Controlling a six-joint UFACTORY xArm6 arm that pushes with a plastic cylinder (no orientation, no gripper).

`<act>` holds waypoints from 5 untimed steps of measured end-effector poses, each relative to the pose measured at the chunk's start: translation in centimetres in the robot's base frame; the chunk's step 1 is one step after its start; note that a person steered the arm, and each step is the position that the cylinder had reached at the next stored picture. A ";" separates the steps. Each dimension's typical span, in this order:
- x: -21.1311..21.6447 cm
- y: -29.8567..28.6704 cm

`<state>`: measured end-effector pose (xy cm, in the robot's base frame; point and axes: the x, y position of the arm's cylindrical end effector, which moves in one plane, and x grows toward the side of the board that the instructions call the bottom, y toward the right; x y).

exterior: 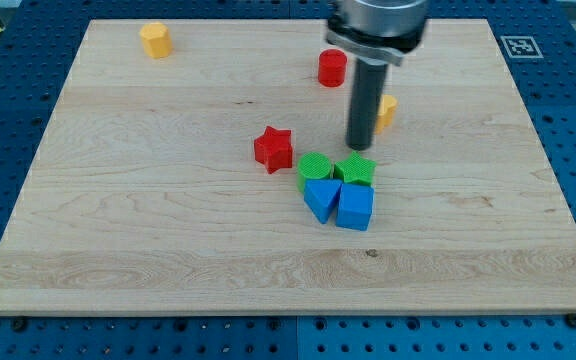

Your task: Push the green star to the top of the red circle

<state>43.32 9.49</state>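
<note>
The green star (356, 170) lies right of the board's middle, touching a green circle (314, 168) on its left and a blue cube (355, 207) below it. The red circle (332, 68) stands near the view's top, well above the star. My tip (359, 147) is just above the green star's upper edge, very close to it; I cannot tell whether it touches.
A red star (274, 149) lies left of the green circle. A blue triangular block (320, 198) touches the blue cube. A yellow block (386, 111) is partly hidden behind the rod. A yellow hexagon (155, 40) sits at the top left. The wooden board (118, 220) has blue table around it.
</note>
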 end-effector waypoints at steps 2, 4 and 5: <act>5.0 6.1; 9.5 0.5; 5.6 -5.8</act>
<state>48.92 3.73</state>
